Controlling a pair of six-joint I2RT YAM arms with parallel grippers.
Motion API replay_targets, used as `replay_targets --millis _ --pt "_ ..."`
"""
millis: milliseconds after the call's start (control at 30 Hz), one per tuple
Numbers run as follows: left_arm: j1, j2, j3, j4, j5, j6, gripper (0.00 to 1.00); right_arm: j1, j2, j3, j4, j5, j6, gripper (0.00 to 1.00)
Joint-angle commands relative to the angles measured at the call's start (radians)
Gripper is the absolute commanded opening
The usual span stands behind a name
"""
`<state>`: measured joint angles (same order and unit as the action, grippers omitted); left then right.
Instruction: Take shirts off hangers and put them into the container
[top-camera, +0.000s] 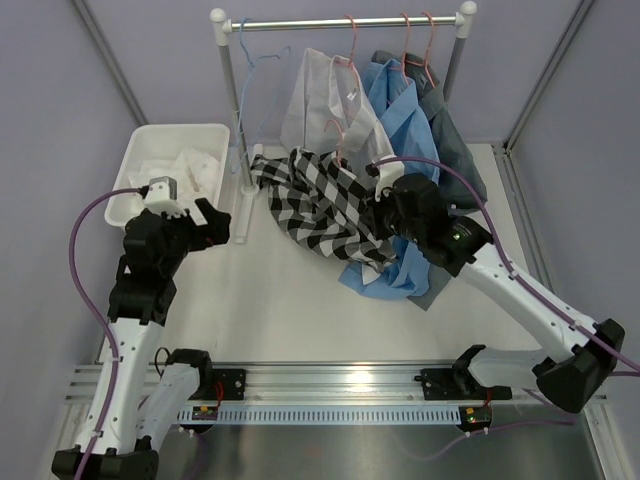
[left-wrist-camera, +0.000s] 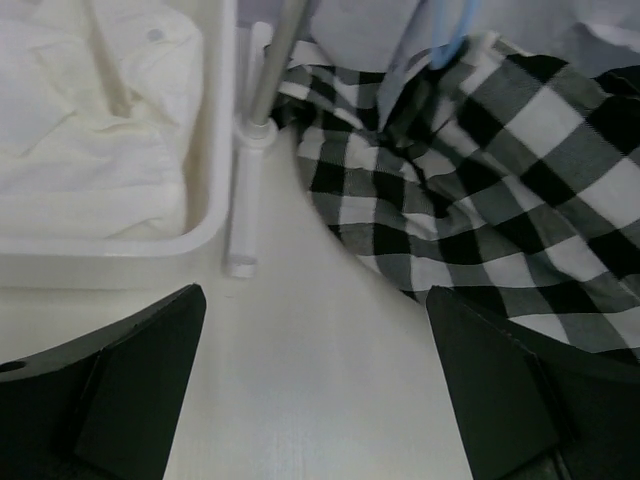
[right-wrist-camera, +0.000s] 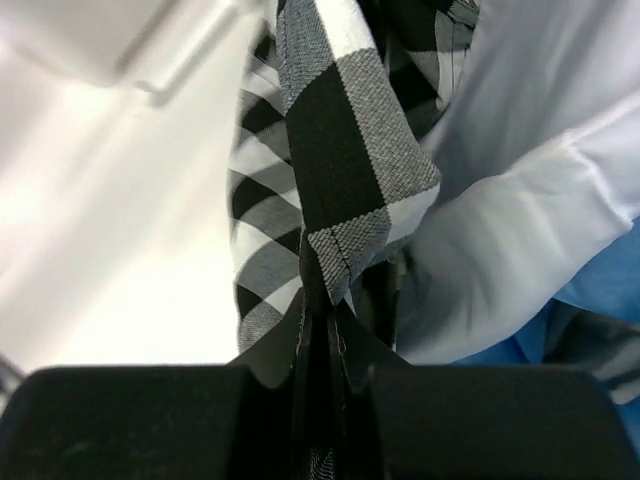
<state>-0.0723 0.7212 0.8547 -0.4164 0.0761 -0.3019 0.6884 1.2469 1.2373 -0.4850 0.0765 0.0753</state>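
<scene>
Top external view showed the container (top-camera: 180, 127) at the far left corner of the surface (top-camera: 300, 310), with a white shirt (top-camera: 185, 165) crumpled inside it. Just beside its right wall stood the left post of the rail (top-camera: 340, 22), which ran along the far edge. A blue hanger (top-camera: 250, 70) hung bare near the rail's left end. Further right, pink hangers (top-camera: 410, 50) carried a pale shirt (top-camera: 320, 100), a blue shirt (top-camera: 395, 100) and a grey shirt (top-camera: 455, 140).

The check shirt (top-camera: 320, 195) sagged from under the pale shirt and spread across the surface near the middle of the far edge. Whether it was on a hanger could not be told. The blue shirt's tail lay on the surface beneath it.

The right gripper (top-camera: 385, 205) was clenched on the check shirt at the shirt's right side. On the right wrist view the gripper (right-wrist-camera: 325, 390) pinched a fold of the checked cloth (right-wrist-camera: 330, 150) between its closed fingers, with pale cloth (right-wrist-camera: 520, 200) just to the right.

The left gripper (top-camera: 218, 222) hung released and held nothing, near the container's near right corner. From the left wrist, its fingers (left-wrist-camera: 130, 400) stood wide apart above bare surface, between the container's rim (left-wrist-camera: 215, 150) and the check shirt (left-wrist-camera: 500, 180).
</scene>
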Motion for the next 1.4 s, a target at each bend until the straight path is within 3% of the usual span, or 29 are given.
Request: replay_targets --millis 0,233,567,767,1100,1367 --pt "-0.067 0.009 0.128 0.067 0.189 -0.058 0.99 0.049 -0.098 0.014 -0.021 -0.125 -0.042 0.00" --pt "-0.303 0.089 0.305 0.067 0.142 -0.092 0.99 0.114 -0.167 0.036 -0.041 -0.219 -0.039 0.00" --pt "-0.713 0.286 0.480 0.068 -0.227 -0.008 0.95 0.169 -0.181 0.022 -0.020 -0.270 -0.016 0.00" --pt "-0.779 0.394 0.527 0.068 -0.375 0.015 0.88 0.181 -0.195 0.008 -0.013 -0.270 -0.011 0.00" --pt "-0.799 0.448 0.552 0.070 -0.421 0.021 0.49 0.183 -0.215 -0.032 0.008 -0.261 -0.012 0.00" --pt "-0.799 0.425 0.508 0.128 -0.435 0.053 0.01 0.181 -0.202 -0.048 0.026 -0.277 -0.006 0.00"
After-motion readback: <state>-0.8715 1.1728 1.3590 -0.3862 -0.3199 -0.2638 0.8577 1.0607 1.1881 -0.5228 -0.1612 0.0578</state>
